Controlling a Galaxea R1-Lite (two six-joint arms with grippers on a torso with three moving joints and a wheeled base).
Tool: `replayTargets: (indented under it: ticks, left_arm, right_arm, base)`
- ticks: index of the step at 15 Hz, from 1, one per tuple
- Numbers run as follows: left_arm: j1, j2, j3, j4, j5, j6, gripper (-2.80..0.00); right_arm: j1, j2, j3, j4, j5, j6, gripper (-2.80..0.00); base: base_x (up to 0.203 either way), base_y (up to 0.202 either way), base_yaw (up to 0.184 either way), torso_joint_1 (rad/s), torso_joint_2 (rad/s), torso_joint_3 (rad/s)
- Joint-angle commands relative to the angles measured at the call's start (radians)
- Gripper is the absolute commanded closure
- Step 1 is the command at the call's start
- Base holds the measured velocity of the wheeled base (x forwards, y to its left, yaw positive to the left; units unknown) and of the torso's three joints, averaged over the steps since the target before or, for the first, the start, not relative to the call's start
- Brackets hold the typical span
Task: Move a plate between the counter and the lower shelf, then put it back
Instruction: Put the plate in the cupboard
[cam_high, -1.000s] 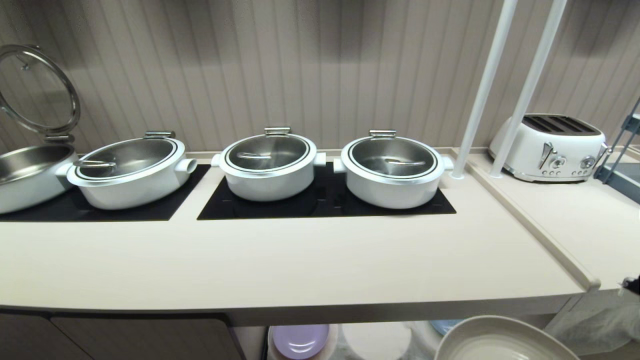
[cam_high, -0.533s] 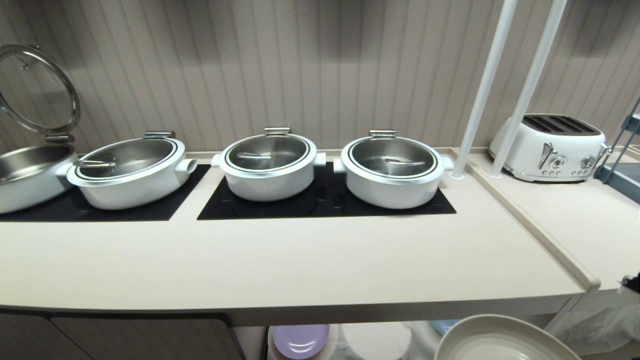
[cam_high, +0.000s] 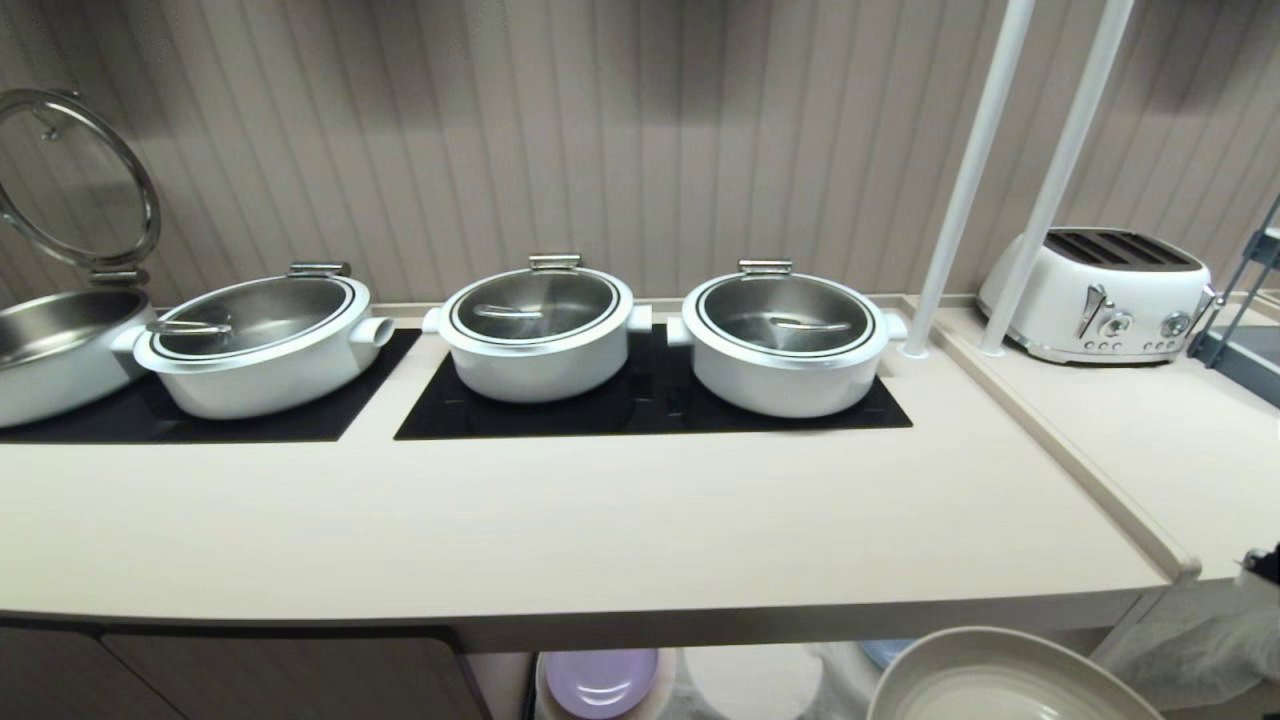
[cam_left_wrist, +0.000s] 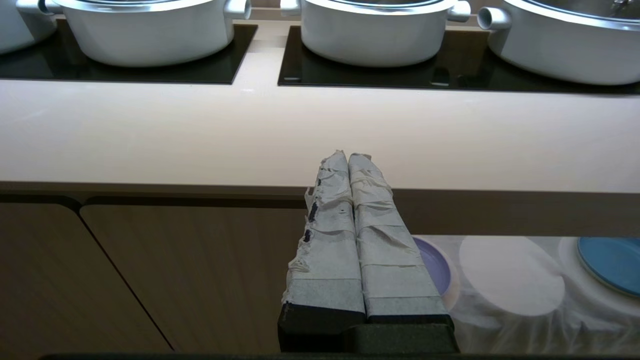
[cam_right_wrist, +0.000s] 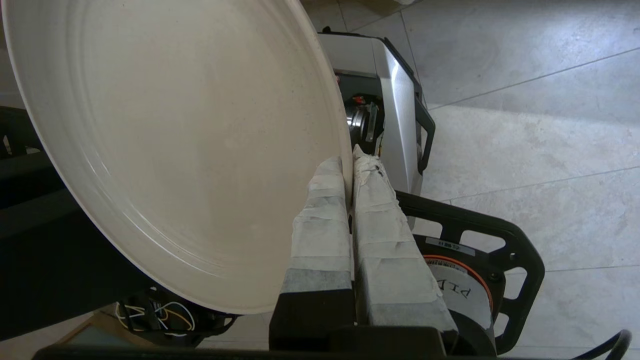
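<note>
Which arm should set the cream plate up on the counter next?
Right. The right gripper already pinches the rim of the plate, which hangs below the counter edge. The left gripper is shut and empty, facing the cabinet front.

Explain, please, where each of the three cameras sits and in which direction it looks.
Head view: high, looking forward and down at the counter; the held plate shows low.
Left wrist view: behind the shut left gripper, facing the counter edge and the lower shelf.
Right wrist view: behind the right gripper, which pinches the plate's rim, looking down at the floor and the robot's base.
Shared: head and left wrist views both show the lilac plate.
</note>
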Motion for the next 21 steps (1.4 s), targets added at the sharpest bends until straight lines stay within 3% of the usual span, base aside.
replayTargets:
  ticks: [1,21]
  left_arm:
    - [0.001,0.001,0.0,0.0,0.001,-0.001,0.0]
    - [0.0,0.001,0.0,0.0,0.001,-0.001,0.0]
  right_arm:
    - [0.0,-0.003,-0.001,0.021,0.002,0.0,0.0]
    - [0.0,-0.028,0.012,0.072,0.004,0.019,0.0]
  base:
    - [0.0,0.0,0.0,0.0,0.0,0.0]
    - [0.0,0.0,0.0,-0.091,0.19,0.1]
